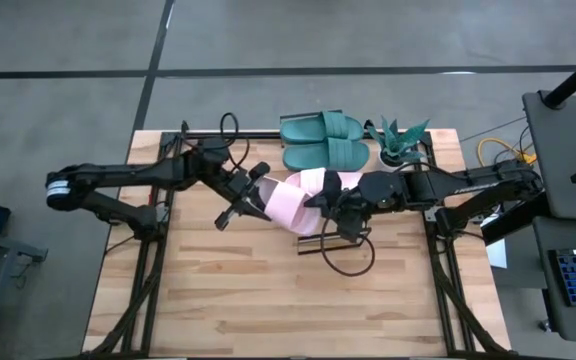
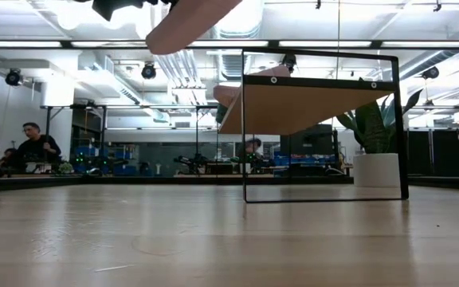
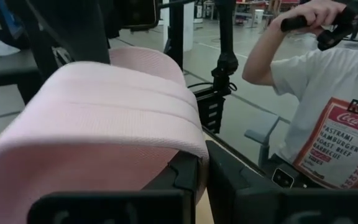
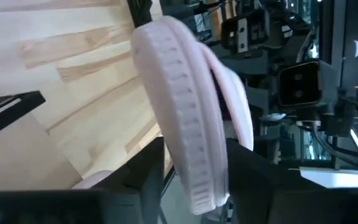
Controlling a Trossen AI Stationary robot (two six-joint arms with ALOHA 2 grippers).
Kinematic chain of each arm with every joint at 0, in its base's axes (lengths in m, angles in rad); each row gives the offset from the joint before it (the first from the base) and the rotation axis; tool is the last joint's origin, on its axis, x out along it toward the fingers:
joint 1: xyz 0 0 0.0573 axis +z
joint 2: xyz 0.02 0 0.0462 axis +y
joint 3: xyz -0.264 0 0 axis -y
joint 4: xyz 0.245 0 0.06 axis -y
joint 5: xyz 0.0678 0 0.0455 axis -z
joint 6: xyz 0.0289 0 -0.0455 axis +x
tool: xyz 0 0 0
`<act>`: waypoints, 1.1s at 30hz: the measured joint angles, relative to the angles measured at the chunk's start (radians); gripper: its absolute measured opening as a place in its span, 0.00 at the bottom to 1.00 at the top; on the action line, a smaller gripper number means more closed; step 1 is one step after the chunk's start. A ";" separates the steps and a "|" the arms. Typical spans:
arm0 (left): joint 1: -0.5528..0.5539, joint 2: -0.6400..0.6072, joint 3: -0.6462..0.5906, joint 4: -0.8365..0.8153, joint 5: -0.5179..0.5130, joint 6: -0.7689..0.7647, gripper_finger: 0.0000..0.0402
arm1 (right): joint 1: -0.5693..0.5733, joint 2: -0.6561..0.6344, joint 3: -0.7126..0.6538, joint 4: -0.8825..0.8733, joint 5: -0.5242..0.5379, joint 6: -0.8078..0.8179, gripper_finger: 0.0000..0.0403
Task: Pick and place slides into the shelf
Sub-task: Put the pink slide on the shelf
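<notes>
Two teal-green slides point(image 1: 323, 140) lie side by side at the table's far edge, seemingly on the far end of the shelf's plank top point(image 2: 317, 100). The shelf's black frame point(image 2: 244, 127) stands right of centre in the low view. My left gripper point(image 1: 251, 197) is shut on one pale pink slide point(image 1: 286, 205), which also shows high up in the low view point(image 2: 186, 20). My right gripper point(image 1: 330, 195) is closing on the same pink slide point(image 1: 310, 180). This slide is held above the table's middle; the other pink slide lies on the shelf's top. My left gripper pinches its pink slide between the two fingers at the slide's edge beside the wide ribbed strap point(image 3: 194, 155); the fingers point(image 3: 182, 177) come level from the table's left. The slide is lifted clear of the table. My right gripper has the same pink slide edge-on between the two fingers, which stand on either side of the sole point(image 4: 194, 180) and strap point(image 4: 232, 106). It comes from the table's right. The slide is lifted clear, turned on its side.
A potted plant point(image 1: 400, 140) in a white pot point(image 2: 377, 169) stands at the far right beside the shelf. A black cable loop point(image 1: 348, 258) lies near the shelf's near end. A person in a white T-shirt point(image 3: 334, 124) stands beyond the table.
</notes>
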 joint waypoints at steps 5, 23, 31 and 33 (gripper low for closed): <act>0.000 0.012 0.008 0.018 0.006 -0.010 0.00 | 0.000 0.000 0.000 -0.026 -0.005 -0.016 0.18; 0.000 -0.171 -0.023 0.014 -0.181 0.204 0.37 | 0.034 -0.007 0.001 -0.031 0.240 0.091 0.07; -0.033 -0.249 -0.026 -0.007 -0.297 0.378 0.52 | 0.037 -0.009 0.000 -0.028 0.491 0.255 0.07; -0.053 -0.242 -0.026 -0.001 -0.350 0.439 0.52 | 0.038 -0.006 -0.001 -0.031 0.501 0.293 0.07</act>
